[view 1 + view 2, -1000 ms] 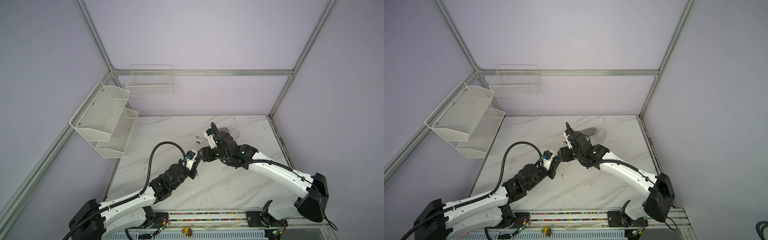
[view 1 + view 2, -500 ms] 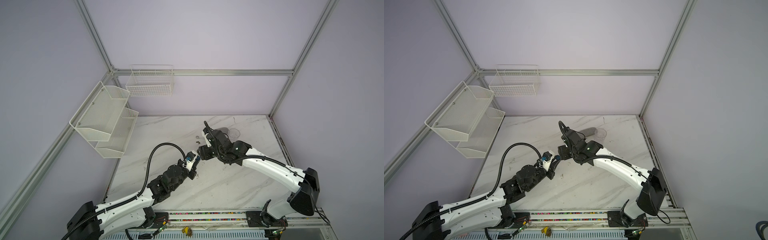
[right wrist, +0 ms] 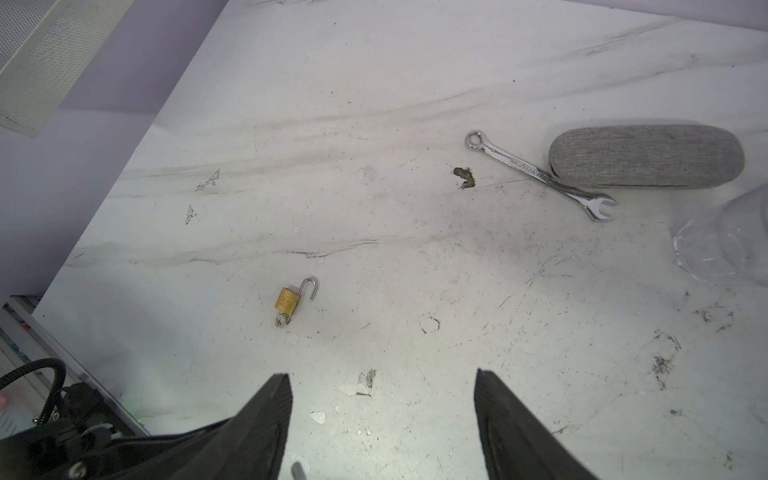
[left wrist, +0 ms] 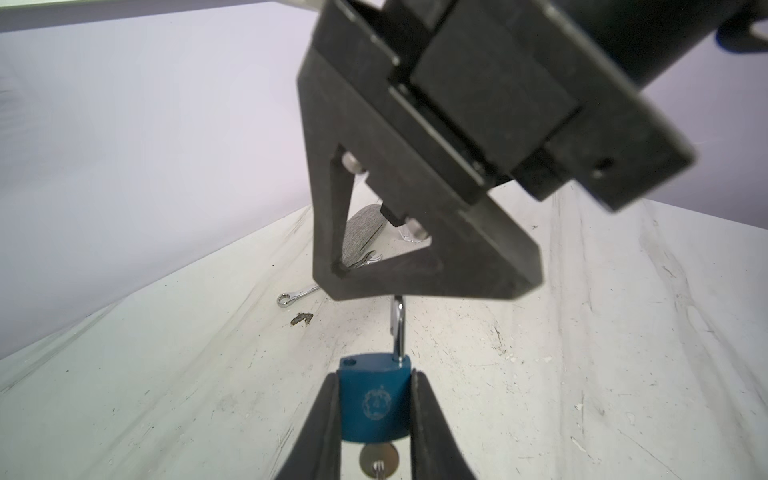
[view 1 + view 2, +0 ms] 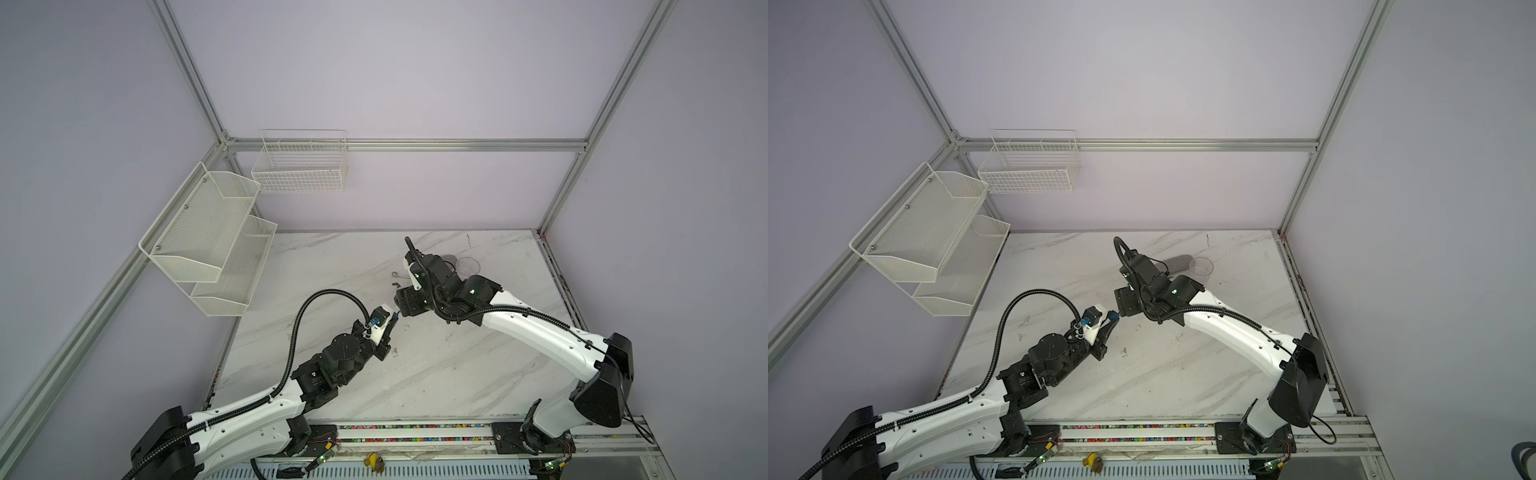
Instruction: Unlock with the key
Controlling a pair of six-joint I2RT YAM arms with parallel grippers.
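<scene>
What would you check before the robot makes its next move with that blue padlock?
1. Grip: the left hand clamps the blue padlock by its sides: ok.
2. Lock: the key sits in the keyhole: ok.
3. Release: the shackle is out of one hole in the body: ok.
4. Helper: the right hand is open and holds nothing: ok.
5. Clearance: the right hand is close over the shackle; whether they touch: cannot tell.
</scene>
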